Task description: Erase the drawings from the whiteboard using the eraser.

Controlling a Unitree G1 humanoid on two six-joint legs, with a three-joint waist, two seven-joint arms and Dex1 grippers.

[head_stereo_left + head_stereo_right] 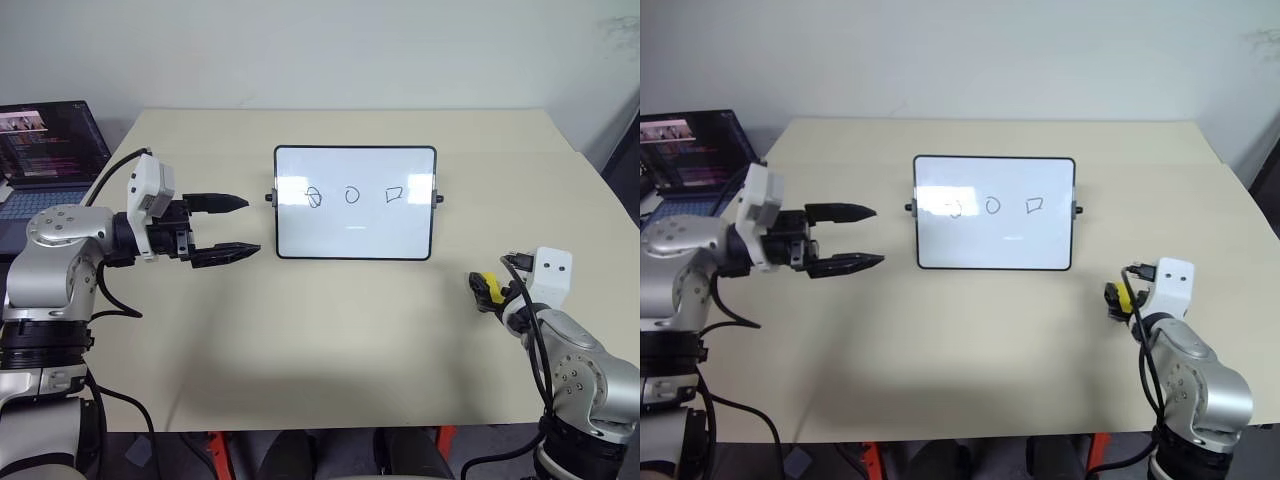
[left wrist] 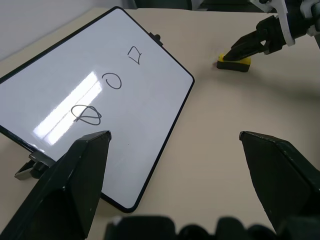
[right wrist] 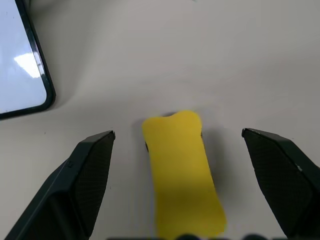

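- Yellow eraser (image 3: 182, 172), waisted, dark underside, flat on table (image 1: 330, 340) between wide-apart jaws of right gripper (image 3: 185, 145).
- Left gripper (image 1: 232, 227) jaws apart, beside whiteboard (image 1: 355, 232); three drawings (image 1: 352, 195) intact.

A pale beige worktop (image 1: 330, 330) carries a glossy white whiteboard (image 1: 355, 225) with a thin black frame. Three thin black drawings (image 1: 351, 195) sit in a row on it. The eraser (image 3: 182, 170) is bright yellow with a dark underside. Both the left end effector (image 1: 228, 228) and the right end effector (image 3: 182, 187) have black fingers. A laptop (image 1: 50, 145) shows dark, multicoloured screen content.
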